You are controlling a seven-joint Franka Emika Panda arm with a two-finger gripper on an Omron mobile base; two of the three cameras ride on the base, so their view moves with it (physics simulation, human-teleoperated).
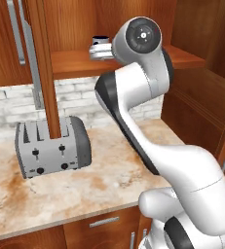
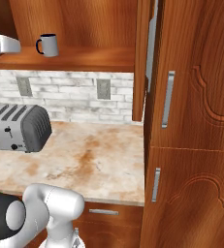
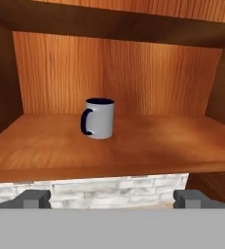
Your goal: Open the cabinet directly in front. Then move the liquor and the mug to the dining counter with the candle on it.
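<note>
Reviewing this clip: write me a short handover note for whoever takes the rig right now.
Gripper: open, empty, level with the shelf's front edge, aimed at the mug.
Mug: upright on the lower shelf of the cabinet, handle toward the left in the hand view, untouched.
Cabinet doors: swung open.
Liquor: not on the shelf beside the mug; its place can't be told.
Done: cabinet opened.
Left: grasp the mug and carry it to the dining counter with the candle; confirm the liquor.

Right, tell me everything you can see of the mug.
The mug is a small white cylinder with a dark navy inside and a dark navy loop handle, which points left in the hand view. It looks glazed, like ceramic. It stands upright and alone on the wooden shelf of the open cabinet, touching only the shelf board.
</note>
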